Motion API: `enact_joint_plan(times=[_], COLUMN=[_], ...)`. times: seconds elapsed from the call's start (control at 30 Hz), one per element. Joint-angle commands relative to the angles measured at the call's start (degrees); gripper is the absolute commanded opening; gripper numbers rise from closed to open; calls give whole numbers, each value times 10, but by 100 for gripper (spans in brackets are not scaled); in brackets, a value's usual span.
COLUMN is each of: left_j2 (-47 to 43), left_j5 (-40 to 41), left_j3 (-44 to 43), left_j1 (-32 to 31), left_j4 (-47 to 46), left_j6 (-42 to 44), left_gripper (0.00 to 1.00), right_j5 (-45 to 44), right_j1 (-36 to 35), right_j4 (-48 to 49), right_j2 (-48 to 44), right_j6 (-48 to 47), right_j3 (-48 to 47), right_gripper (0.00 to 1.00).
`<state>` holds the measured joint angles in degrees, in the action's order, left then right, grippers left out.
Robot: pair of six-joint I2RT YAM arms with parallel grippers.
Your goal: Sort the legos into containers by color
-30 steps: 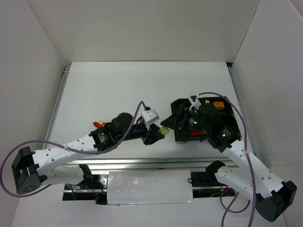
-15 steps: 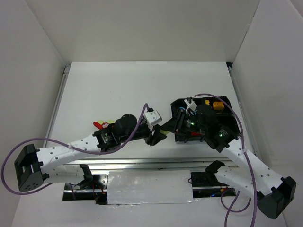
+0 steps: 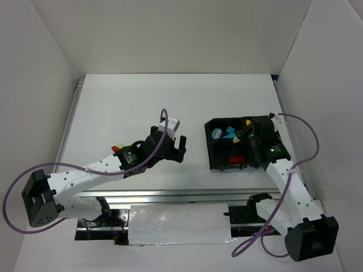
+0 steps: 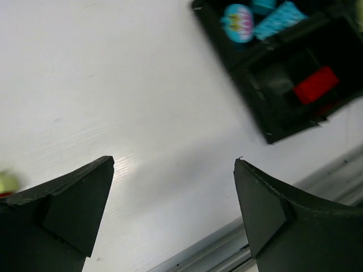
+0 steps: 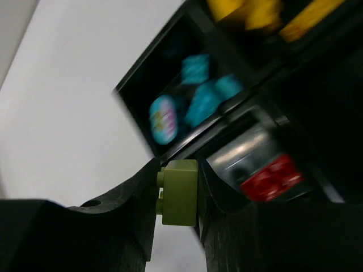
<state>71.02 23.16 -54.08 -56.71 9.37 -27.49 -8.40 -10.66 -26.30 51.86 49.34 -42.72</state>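
Furthest left, a few loose legos (image 3: 117, 148) lie on the table (image 3: 142, 102). Just right of them the left fingers (image 3: 180, 150) stand wide apart, holding nothing, over bare table short of the tray (image 3: 208, 148). On the right, the right fingers (image 5: 148, 194) are clamped on a green brick (image 5: 180, 198) above the tray.

The step in hand, as I judge it, is dropping that brick. Cyan bricks (image 3: 222, 134) lie in the far-left compartment, a red brick (image 3: 237, 159) in the near-left and yellow bricks (image 5: 249, 11) in the far-right, so green belongs in the near-right one. To do it well, centre the brick over that compartment, clear of the dividers. Then lower it close to the floor before opening, so it cannot bounce in with the red. The left fingers are best kept off the tray meanwhile.

The top view alone shows both arms and the loose legos together. In it, though, the right arm (image 3: 286, 181) covers the near-right compartment but not the held brick. The left wrist view alone shows the open gap plainly, with a pale lego (image 4: 5, 182) at its left edge. The right wrist view alone shows the grip, with the brick pinched between its studded face and its underside. It is blurred, so I cannot tell which compartment lies directly beneath.
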Motion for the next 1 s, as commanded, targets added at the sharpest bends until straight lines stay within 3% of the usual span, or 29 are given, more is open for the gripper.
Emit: enact_joint_plan(times=[0.0, 0.1, 0.13, 0.2, 0.37, 0.4, 0.43, 0.5, 0.53, 0.8, 0.97], left_j2=[-53, -102, -114, -151, -179, -178, -176, -164, -159, -121, -69], left_j5=[67, 43, 39, 24, 10, 8, 7, 7, 7, 18, 31], left_j3=[9, 53, 66, 102, 131, 131, 132, 128, 125, 118, 107], left_j1=[55, 142, 190, 249, 323, 329, 337, 342, 346, 352, 355], left_j4=[107, 148, 153, 157, 167, 167, 165, 164, 165, 166, 172], left_j6=[-123, -200, -211, -224, -245, -243, -241, -241, -242, -267, -295], left_gripper=[100, 99, 100, 99, 99, 99, 99, 100, 99, 99, 99], right_j5=[-180, -234, -237, -209, -197, -196, -196, -194, -195, -121, -83], right_j1=[55, 100, 147, 173, 195, 194, 195, 195, 195, 189, 83], right_j4=[-55, -71, -67, -50, -46, -45, -42, -37, -32, -25, -9], right_j2=[11, 26, 30, 42, 78, 83, 83, 76, 75, 43, 14], right_j6=[-2, 11, 15, 7, 1, 1, 1, -3, -4, -49, -74], right_j3=[-32, -40, -33, -25, -25, -25, -25, -24, -25, -44, -33], right_gripper=[0, 0, 0, 2, 10, 18, 44, 85, 98, 100, 100])
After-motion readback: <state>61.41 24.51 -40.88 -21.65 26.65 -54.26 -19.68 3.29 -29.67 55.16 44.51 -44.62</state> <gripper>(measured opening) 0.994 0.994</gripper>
